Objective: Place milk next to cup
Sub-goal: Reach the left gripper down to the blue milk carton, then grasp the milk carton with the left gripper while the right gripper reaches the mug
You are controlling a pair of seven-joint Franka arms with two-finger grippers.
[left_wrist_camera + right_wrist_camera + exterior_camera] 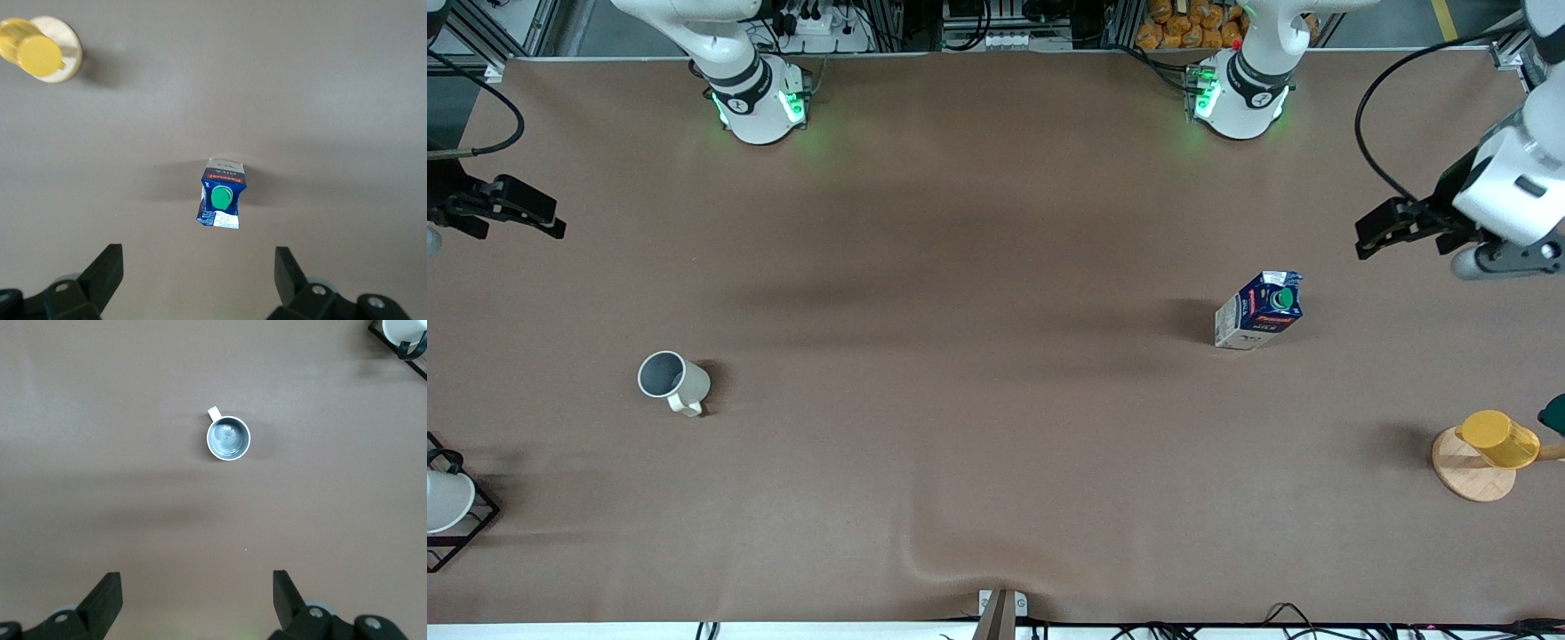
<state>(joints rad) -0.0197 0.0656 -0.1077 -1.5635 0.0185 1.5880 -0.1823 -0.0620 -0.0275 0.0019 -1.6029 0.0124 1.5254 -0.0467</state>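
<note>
The milk is a dark blue carton with a green cap, standing upright on the brown table toward the left arm's end. It also shows in the left wrist view. The cup, cream-white with a grey inside, stands far from it toward the right arm's end, slightly nearer the front camera, and shows in the right wrist view. My left gripper hangs open and empty above the table beside the milk. My right gripper hangs open and empty over the table's right-arm end, well above the cup.
A yellow cup hangs on a wooden mug stand with a round base near the left arm's end, nearer the front camera than the milk. A plain white cup in a black wire frame sits at the right arm's end. A fold in the cloth lies at the front edge.
</note>
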